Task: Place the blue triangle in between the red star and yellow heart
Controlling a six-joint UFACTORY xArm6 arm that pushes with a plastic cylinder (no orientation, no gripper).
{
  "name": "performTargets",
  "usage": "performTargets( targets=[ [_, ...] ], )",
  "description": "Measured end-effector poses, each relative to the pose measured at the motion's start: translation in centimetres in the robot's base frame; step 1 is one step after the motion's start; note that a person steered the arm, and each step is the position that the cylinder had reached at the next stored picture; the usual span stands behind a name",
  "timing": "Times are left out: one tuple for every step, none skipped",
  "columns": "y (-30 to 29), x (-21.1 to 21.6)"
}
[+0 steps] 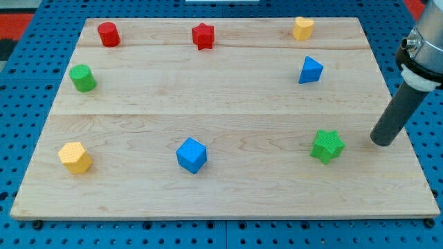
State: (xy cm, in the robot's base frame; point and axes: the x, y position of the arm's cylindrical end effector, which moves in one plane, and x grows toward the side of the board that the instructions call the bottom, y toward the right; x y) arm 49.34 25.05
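Observation:
The blue triangle [310,70] lies at the view's upper right of the wooden board [221,187]. The red star [203,36] sits at the top middle. The yellow heart [302,28] sits at the top right, just above the blue triangle. My tip [381,142] rests on the board near its right edge, well below and to the right of the blue triangle, and just right of the green star [327,146]. It touches no block.
A red cylinder [108,34] is at the top left. A green cylinder-like block [83,78] is at the left. A yellow hexagonal block [75,158] is at the bottom left. A blue cube [191,155] is at the bottom middle.

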Motion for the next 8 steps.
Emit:
performTargets(
  targets=[
    [1.0, -2.1],
    [1.0, -2.1],
    [0.1, -4.8],
    [-3.6, -7.6],
    [-6.6, -10.2],
    [-6.0, -14.6],
    [-9.2, -16.6],
    [-6.5, -15.1]
  ],
)
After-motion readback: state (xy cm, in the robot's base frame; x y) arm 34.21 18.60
